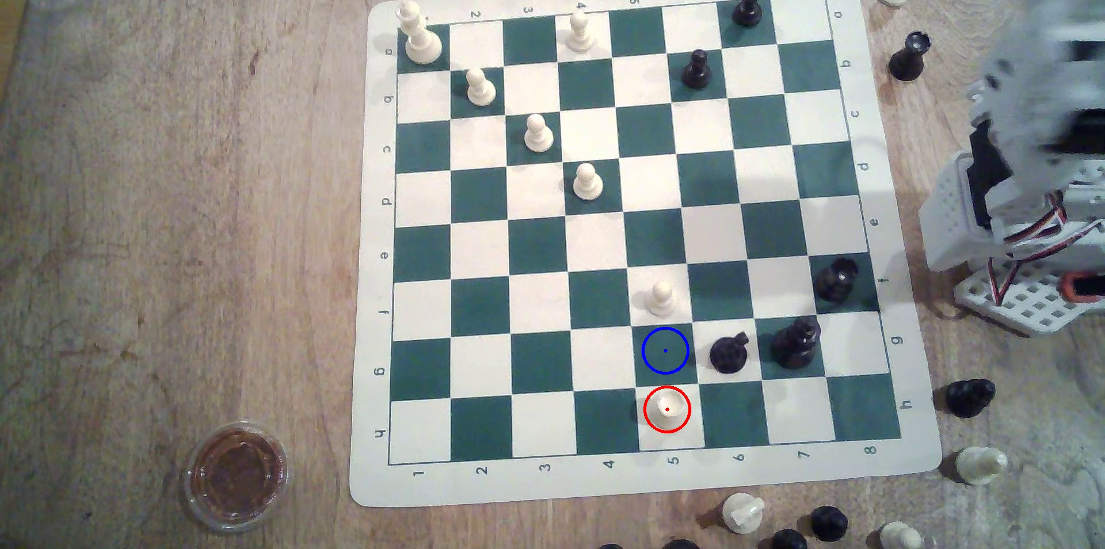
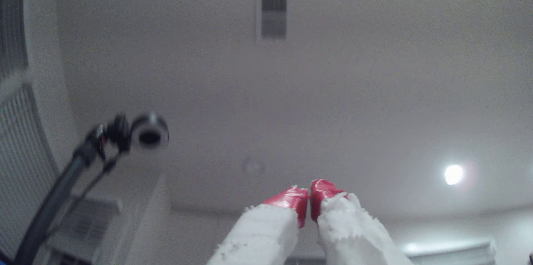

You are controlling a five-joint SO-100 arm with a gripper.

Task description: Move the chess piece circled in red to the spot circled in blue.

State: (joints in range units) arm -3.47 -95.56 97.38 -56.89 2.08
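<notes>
The chess piece (image 1: 667,410), stout, cream-white and cup-topped, stands inside the red ring on a white square in the board's near row. The spot (image 1: 665,350) is the dark green square just beyond it, marked with a blue ring and centre dot, and nothing stands on it. In the wrist view my gripper (image 2: 309,195) points up at the ceiling, its red-taped fingertips (image 2: 294,198) pressed together with nothing between them. The arm's white body (image 1: 1028,178) stands blurred off the board at the exterior view's right, far from the piece.
A cream pawn (image 1: 661,297) stands one square beyond the spot. A black piece (image 1: 729,353) stands upright on the square to its right, with another black piece (image 1: 796,343) past that. Loose pieces ring the board. A lidded cup (image 1: 236,474) sits near left.
</notes>
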